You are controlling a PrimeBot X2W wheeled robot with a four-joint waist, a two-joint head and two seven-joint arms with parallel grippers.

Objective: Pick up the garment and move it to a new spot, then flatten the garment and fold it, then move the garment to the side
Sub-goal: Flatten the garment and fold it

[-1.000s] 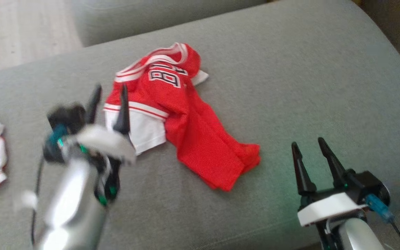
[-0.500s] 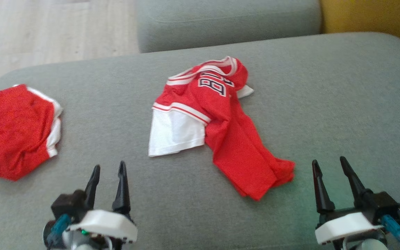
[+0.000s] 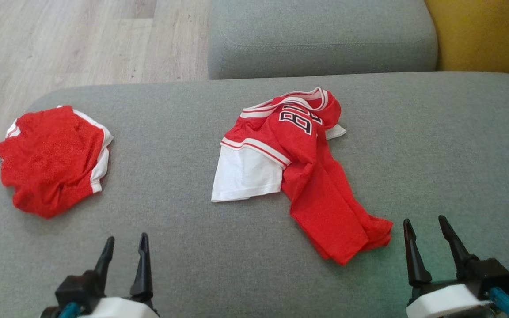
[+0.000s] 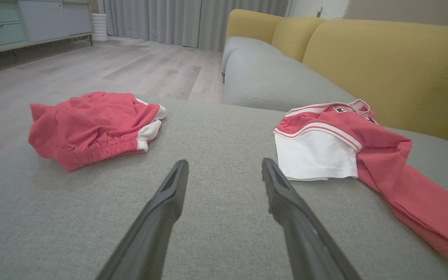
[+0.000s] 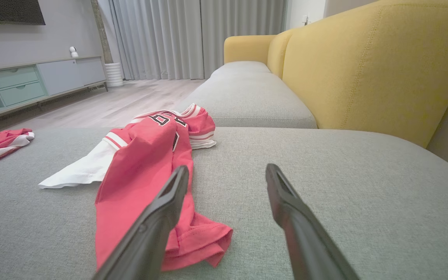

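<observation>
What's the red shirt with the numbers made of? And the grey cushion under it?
The red shirt looks like thin, soft sports knit, maybe polyester: it lies in limp folds. The grey cushion looks like matte woven upholstery cloth: a flecked weave shows up close.

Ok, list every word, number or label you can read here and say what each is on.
"8": black, white-outlined digit on the crumpled red and white jersey, near its collar.
The characters beside it are creased into folds and unreadable.
No print shows on the crumpled red shorts.
</observation>
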